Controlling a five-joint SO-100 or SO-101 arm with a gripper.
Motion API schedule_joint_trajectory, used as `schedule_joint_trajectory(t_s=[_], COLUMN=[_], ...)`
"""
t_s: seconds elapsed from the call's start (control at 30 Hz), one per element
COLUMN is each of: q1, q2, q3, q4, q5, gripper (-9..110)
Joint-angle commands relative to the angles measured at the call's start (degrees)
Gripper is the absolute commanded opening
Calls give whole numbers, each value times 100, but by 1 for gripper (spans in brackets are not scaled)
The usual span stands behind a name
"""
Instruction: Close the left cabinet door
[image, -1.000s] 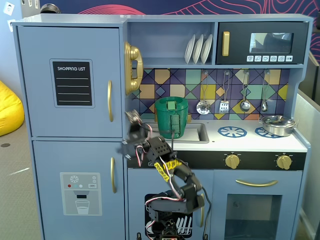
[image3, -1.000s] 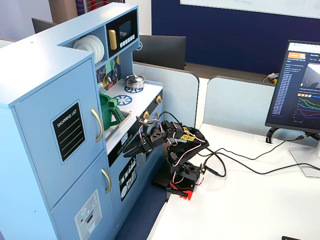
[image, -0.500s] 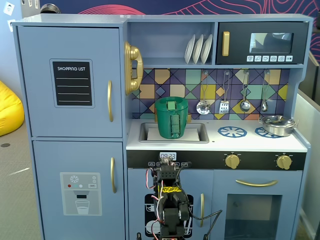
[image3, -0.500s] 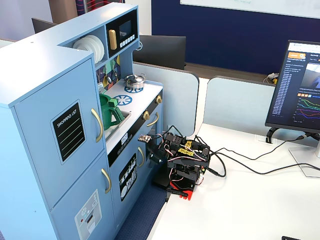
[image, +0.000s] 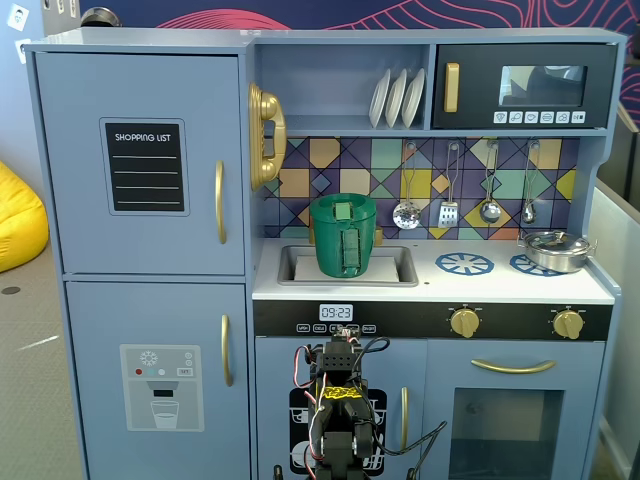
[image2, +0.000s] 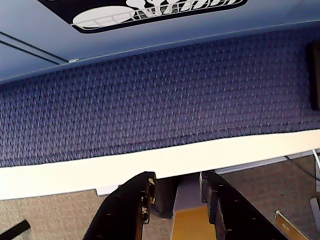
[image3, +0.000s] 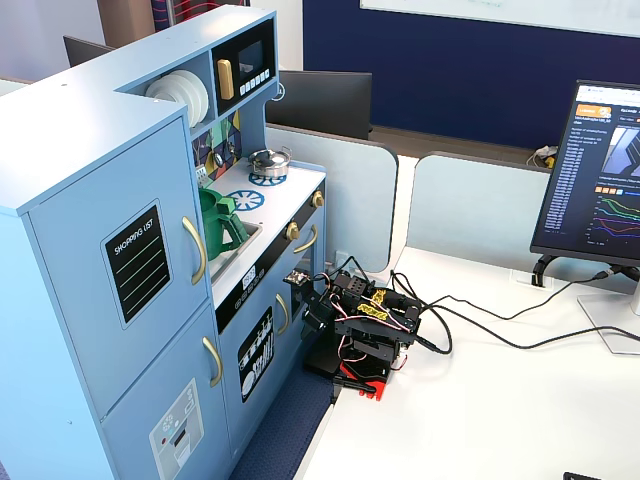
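Observation:
The left cabinet door (image: 70, 170) is light blue with a black "SHOPPING LIST" panel (image: 146, 166) and a curved gold handle (image: 220, 202). It lies flush with the cabinet front in both fixed views (image3: 80, 270). My arm (image: 340, 415) sits folded low in front of the lower middle cupboard, well below and right of that door; it also shows on the white table (image3: 362, 325). In the wrist view my gripper (image2: 177, 176) points down at the table edge, its jaws apart with nothing between them.
Below the door is a second blue door with a white dispenser panel (image: 160, 388). A green pitcher (image: 343, 236) stands in the sink and a pot (image: 556, 250) on the stove. Blue carpet (image2: 150, 100) lies between kitchen and table. A monitor (image3: 600, 180) and cables are at the right.

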Motion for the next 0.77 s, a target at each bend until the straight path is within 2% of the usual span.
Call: schedule_joint_trajectory(t_s=[0.0,0.13,0.3,0.73], q1=[35,70,44,70], q2=[0,0,0,0], q3=[-35,-35,-35,-35], q4=[1037,1028,1107,1107], q5=[272,255,-255,-246], gripper=[0,0,1,4])
